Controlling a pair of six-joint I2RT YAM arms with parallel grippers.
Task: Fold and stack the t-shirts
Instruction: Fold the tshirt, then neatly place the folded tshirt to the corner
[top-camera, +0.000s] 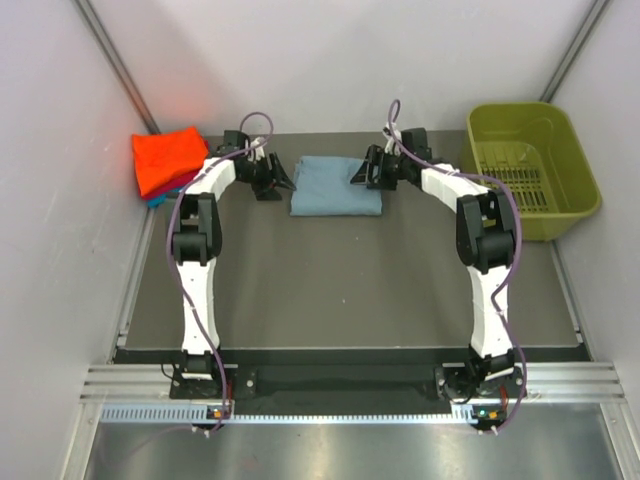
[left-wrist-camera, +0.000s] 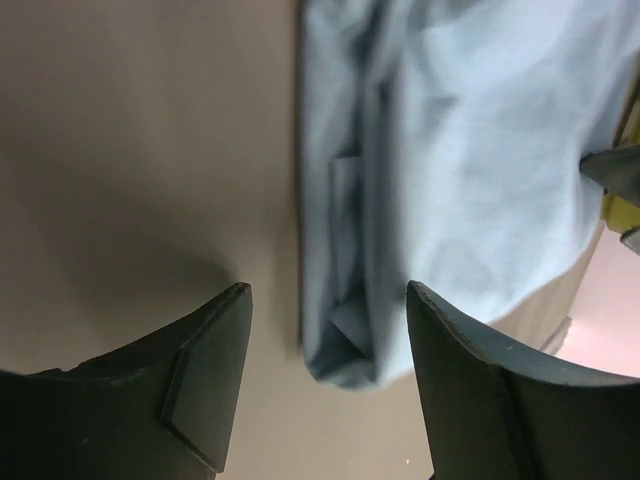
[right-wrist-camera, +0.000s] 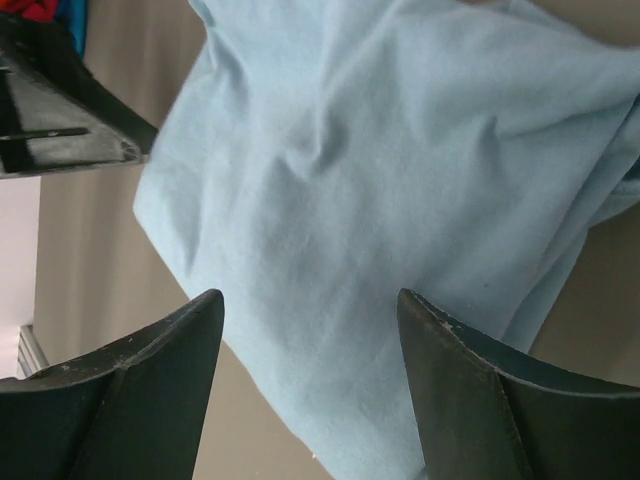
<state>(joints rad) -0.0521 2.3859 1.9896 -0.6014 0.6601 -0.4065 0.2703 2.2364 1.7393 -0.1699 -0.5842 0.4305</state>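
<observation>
1. Grey-blue cloth, the large t-shirt lies folded into a soft rectangle at the far middle of the desk. Both wrist views cut it off and show only matte, lightly creased fabric. The left wrist view also shows stacked fold layers along its left edge.
2. The bright orange t-shirt tops a folded pile in the far left corner, well apart from the grey-blue one. The red t-shirt under it shows only as a thin edge. The teal t-shirt is a sliver and hard to make out.
3. The left claw hangs just beside the grey-blue shirt's left edge. Its dark wedge-shaped fingers are spread and grip nothing.
4. The right claw is over the shirt's right side, jaws likewise apart and holding nothing. Whether its tips touch the cloth cannot be told.
5. An olive-green plastic basket with a slotted floor stands at the far right. The right arm and its cable cross in front of its left rim.
6. Pale walls close in on three sides of the dark, matte desk.
</observation>
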